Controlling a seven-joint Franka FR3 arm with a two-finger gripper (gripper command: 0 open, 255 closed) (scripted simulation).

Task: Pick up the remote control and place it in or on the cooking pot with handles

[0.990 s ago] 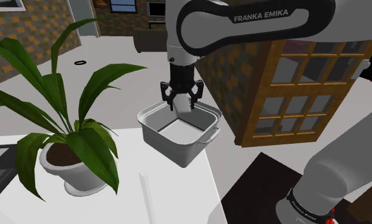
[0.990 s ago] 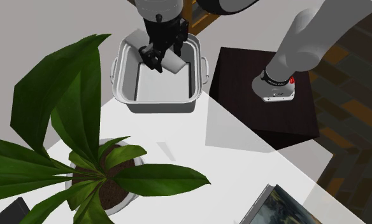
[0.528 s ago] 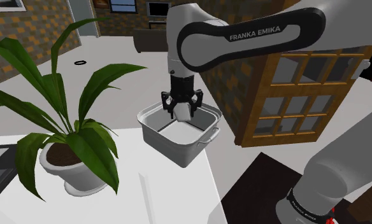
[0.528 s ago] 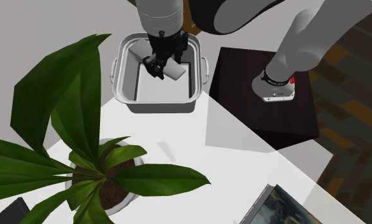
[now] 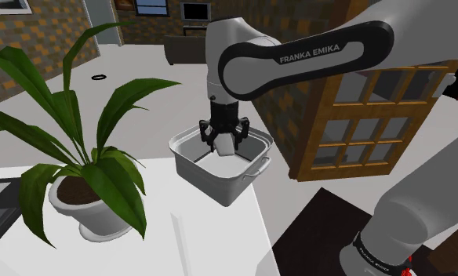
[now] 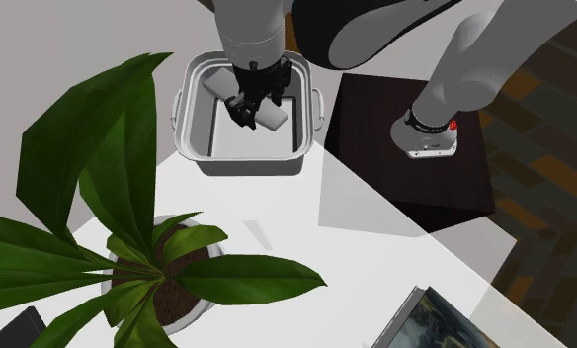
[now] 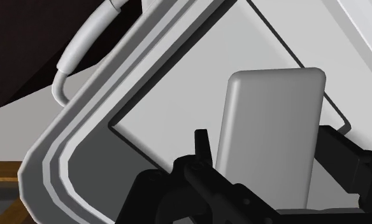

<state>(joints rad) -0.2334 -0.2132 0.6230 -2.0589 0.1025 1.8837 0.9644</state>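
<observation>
Two black fingers (image 7: pixel 341 156) of our gripper (image 5: pixel 223 143) clamp the middle of the plain pale-grey slab-shaped remote control (image 7: pixel 271 121), which points down inside the grey square cooking pot with loop handles (image 5: pixel 219 184), centre of the shoulder view. We judge it is held low so that, once released, it lands gently on the pot's floor.

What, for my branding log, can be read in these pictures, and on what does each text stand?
"FRANKA EMIKA": white letters on the arm's dark upper link, shoulder view.
White lettering on the dark base ring of the arm: too small to read.
The lettering on that ring in the second exterior view is also too small to read.
Remote control and cooking pot: no writing visible.
</observation>
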